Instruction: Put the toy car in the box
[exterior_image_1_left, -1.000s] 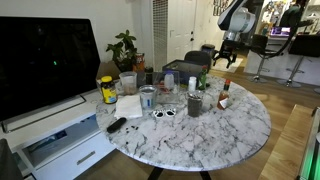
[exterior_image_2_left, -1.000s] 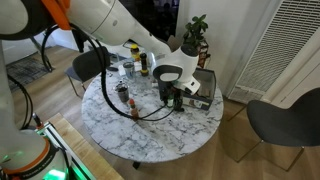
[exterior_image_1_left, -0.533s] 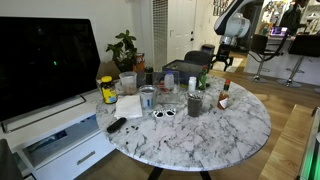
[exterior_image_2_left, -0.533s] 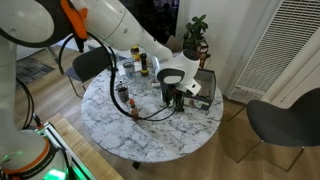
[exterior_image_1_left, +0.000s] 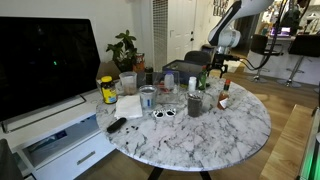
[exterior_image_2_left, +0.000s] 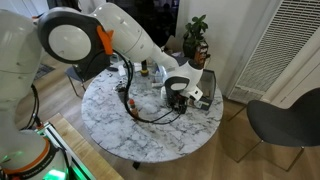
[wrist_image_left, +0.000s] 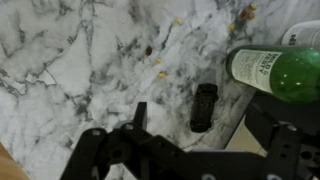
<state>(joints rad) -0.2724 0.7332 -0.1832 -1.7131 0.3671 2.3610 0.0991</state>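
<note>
I am holding my gripper (exterior_image_2_left: 180, 98) low over the marble table (wrist_image_left: 70, 50), near its far edge in an exterior view, with the arm (exterior_image_2_left: 120, 25) arching down to it from above. In the wrist view my jaws are standing apart, gripping nothing; one finger (wrist_image_left: 139, 116) is showing clearly, while the opposite side is only a dark blur.

The car (wrist_image_left: 204, 107), small and dark, is lying on the bare marble between the jaws, touching neither as far as I can tell. It is sitting just beside a green bottle (wrist_image_left: 272, 70), apart from it. A few yellowish specks (wrist_image_left: 160, 72) are lying on the marble near the car.

The box (exterior_image_2_left: 209, 84), a dark, shallow tray, is sitting on the table just beside my gripper, toward the table's rim. The car is outside it.

Across the table a yellow-lidded jar (exterior_image_1_left: 107, 90) and a pair of sunglasses (exterior_image_1_left: 163, 113) are sitting well apart from where I am working, with a plant (exterior_image_1_left: 124, 45) standing behind them.
</note>
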